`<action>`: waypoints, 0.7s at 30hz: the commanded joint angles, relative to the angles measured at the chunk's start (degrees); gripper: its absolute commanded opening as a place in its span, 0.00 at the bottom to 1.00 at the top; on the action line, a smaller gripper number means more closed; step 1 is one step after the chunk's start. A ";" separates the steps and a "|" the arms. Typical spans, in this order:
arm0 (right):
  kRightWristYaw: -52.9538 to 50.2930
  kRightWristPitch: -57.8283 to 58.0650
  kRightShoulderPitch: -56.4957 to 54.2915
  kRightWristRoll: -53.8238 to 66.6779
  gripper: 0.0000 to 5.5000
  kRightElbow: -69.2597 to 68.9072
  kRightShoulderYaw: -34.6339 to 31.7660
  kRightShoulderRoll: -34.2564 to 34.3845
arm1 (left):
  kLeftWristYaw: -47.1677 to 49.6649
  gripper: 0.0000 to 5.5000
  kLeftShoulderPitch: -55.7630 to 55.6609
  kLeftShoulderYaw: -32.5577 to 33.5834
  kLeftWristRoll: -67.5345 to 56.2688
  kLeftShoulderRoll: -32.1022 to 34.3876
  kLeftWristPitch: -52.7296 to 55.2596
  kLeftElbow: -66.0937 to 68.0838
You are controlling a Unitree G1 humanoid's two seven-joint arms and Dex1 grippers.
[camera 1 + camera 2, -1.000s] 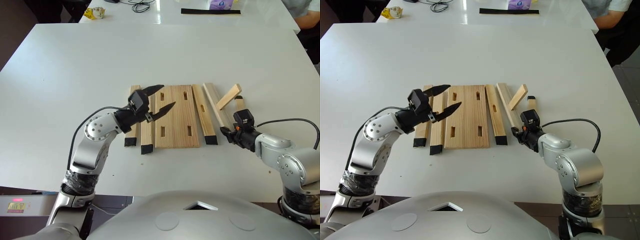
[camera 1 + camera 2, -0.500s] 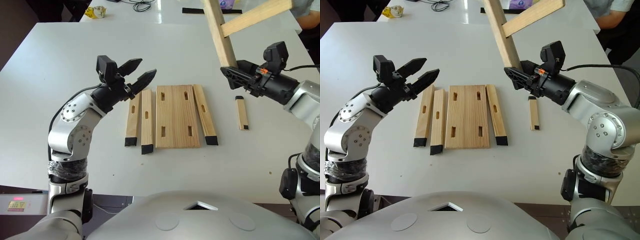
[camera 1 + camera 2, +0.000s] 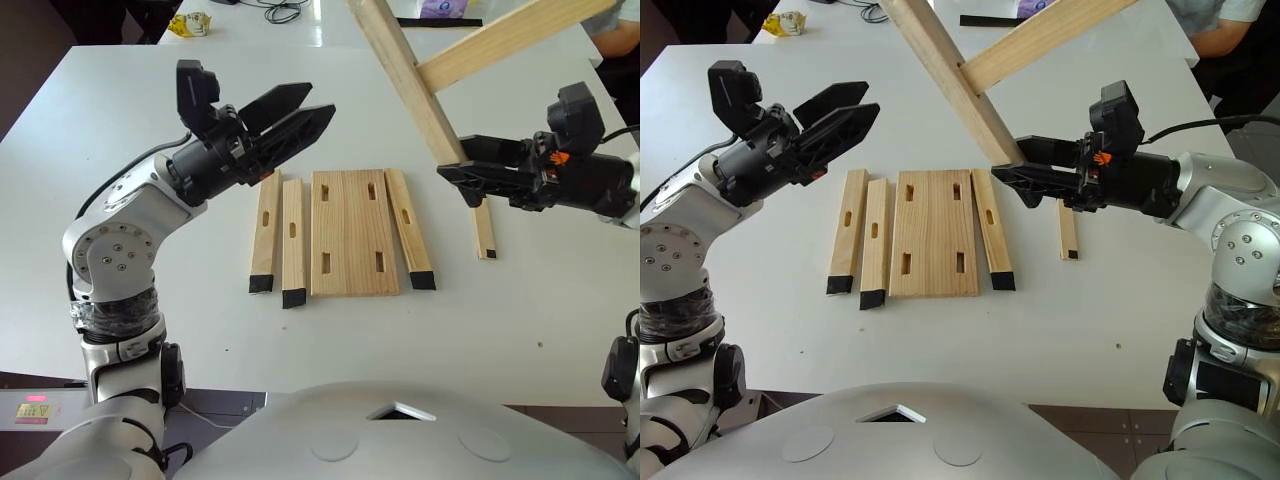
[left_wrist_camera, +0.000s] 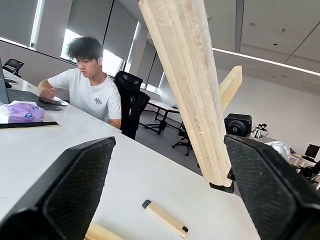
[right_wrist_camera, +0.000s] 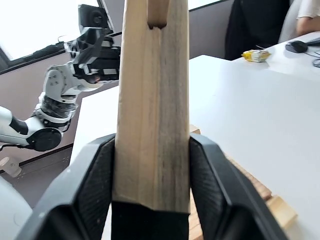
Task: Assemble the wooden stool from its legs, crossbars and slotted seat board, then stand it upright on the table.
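The pale wooden leg (image 3: pixel 400 70), black-capped at its lower end with a crossbar (image 3: pixel 510 40) joined at an angle, slants high above the table (image 3: pixel 120 120). Its capped end is clamped between the right gripper (image 3: pixel 452 157) fingers. The left gripper (image 3: pixel 320 100) hangs spread apart, left of the flat 4-slot seat board (image 3: pixel 353 235).
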 commanded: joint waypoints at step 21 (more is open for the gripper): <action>6.20 -3.88 -1.00 1.58 0.38 0.35 11.17 -2.25 | -4.98 0.74 -1.93 -6.25 -9.04 1.37 6.34 -3.23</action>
